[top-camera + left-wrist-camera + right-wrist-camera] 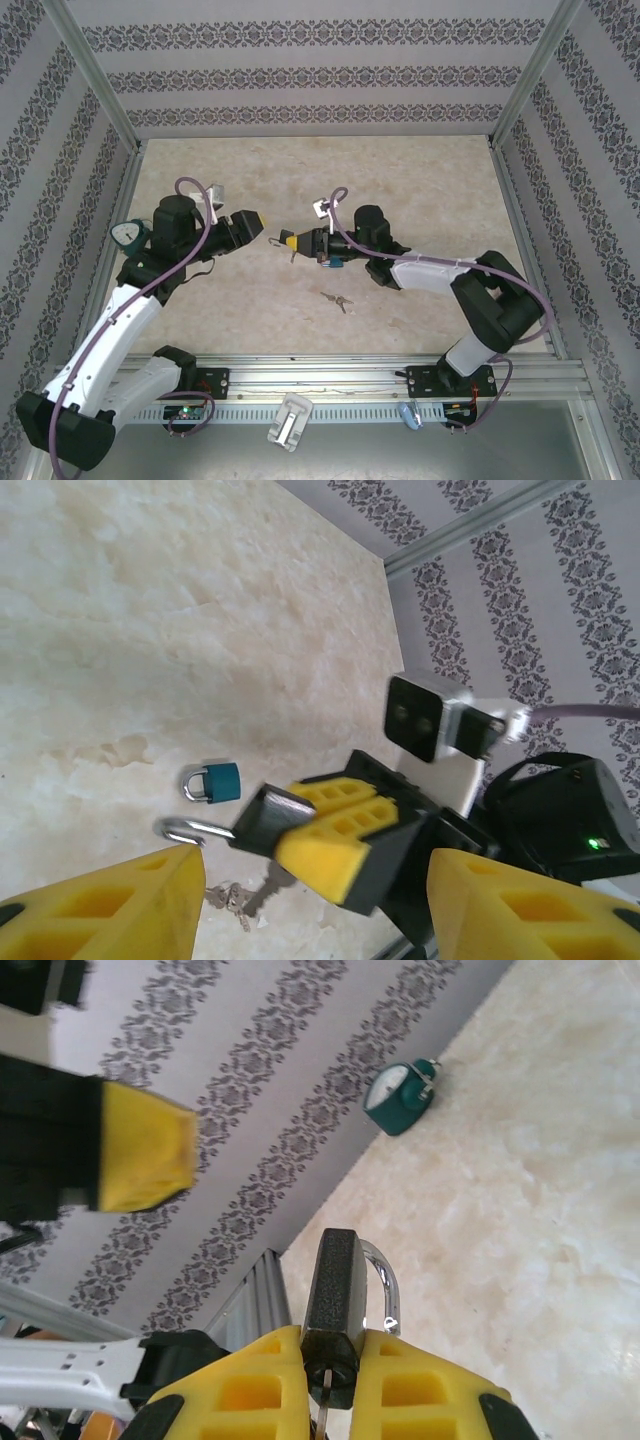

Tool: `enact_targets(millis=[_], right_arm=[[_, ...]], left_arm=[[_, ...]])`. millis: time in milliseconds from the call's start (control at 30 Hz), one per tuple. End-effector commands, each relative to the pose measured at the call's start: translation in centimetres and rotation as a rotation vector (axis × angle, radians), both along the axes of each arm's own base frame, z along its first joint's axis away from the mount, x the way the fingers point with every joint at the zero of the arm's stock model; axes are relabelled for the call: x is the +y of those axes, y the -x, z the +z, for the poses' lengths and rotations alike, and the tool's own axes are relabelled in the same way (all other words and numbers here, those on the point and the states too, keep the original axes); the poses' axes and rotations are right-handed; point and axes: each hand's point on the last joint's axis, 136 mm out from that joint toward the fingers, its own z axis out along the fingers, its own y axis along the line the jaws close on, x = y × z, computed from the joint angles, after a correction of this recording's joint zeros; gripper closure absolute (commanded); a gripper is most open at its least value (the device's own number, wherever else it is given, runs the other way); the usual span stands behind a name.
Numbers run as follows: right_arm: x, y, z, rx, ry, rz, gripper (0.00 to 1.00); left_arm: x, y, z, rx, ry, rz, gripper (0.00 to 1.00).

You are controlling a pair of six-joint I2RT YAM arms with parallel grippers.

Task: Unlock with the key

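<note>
Right claw (331,1352), one padlock (334,1278) (dark padlock (216,782))

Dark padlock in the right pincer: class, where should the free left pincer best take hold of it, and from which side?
Probably the dark padlock's free half, by the shackle. The right pincer clamps its keyhole end, so that half sticks out towards the open left pincer. Come straight in from the shackle end, pads on the flat faces.
</note>
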Motion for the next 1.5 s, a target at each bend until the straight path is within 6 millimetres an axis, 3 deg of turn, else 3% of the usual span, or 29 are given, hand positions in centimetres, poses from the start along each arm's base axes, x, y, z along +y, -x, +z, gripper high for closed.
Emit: enact_targets(millis=[0, 167, 367, 633, 1033, 1467], right_arm=[[0.9, -1.8, -0.1, 0.018, -0.007, -0.032, 0.98], [3.3, -3.1, -3.2, 0.111, 0.041, -0.041, 0.98], [7.0, -3.2, -5.4, 0.177, 0.058, 0.007, 0.98], [9.6, -4.7, -8.4, 0.269, 0.07, 0.01, 0.96], [9.8, -6.6, -12.5, 0.373, 0.122, -0.045, 0.93], [7.7, -7.2, -15.6, 0.458, 0.218, -0.104, 0.78]], left_arm=[[0.8, 0.2, -0.3, 0.014, 0.008, 0.047, 0.4], [0.9, 0.3, -0.5, 0.01, 0.024, 0.055, 0.39], [0.5, 0.1, -1.0, 0.025, 0.045, 0.051, 0.38], [0.5, 0.1, -1.6, 0.042, 0.063, 0.059, 0.38], [0.3, -0.2, -2.2, 0.057, 0.089, 0.06, 0.38], [0.1, -0.3, -2.8, 0.071, 0.113, 0.062, 0.38]])
